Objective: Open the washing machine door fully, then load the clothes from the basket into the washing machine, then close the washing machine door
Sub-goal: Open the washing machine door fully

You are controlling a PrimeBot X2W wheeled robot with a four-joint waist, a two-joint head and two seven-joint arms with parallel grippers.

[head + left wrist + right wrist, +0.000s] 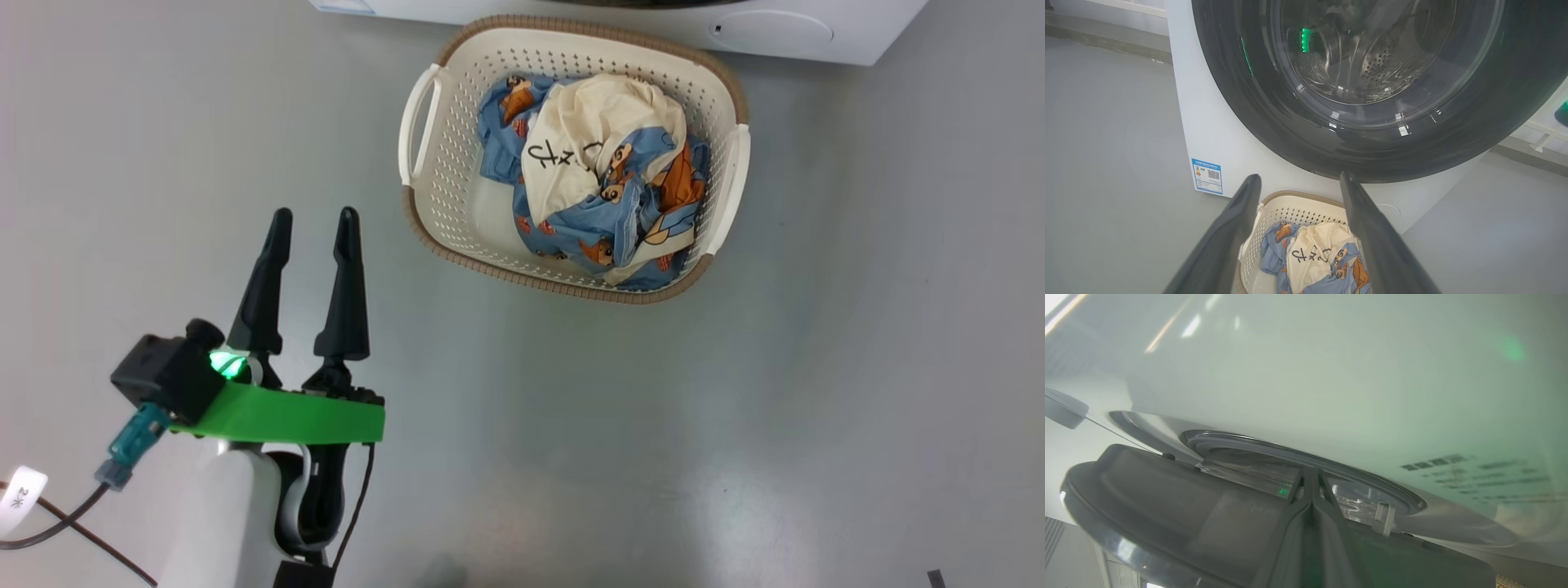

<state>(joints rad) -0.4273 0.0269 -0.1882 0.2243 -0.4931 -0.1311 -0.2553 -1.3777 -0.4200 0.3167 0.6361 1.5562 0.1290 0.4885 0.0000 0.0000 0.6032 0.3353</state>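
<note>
Now: right gripper (1312, 471) nearer, fingers pressed together, gripping nothing, tips at seam where washing machine door (1147, 498) (lower left of frame) meets washing machine (1331, 375) front above; left gripper (315, 214) splayed wide, empty.

The floor (775, 425) is smooth, plain grey, with a soft, diffuse sheen and faint pale patches. In the left wrist view it runs back to a pale wall (1106, 6) edged by a darker grey strip (1106, 43) at its foot.
</note>
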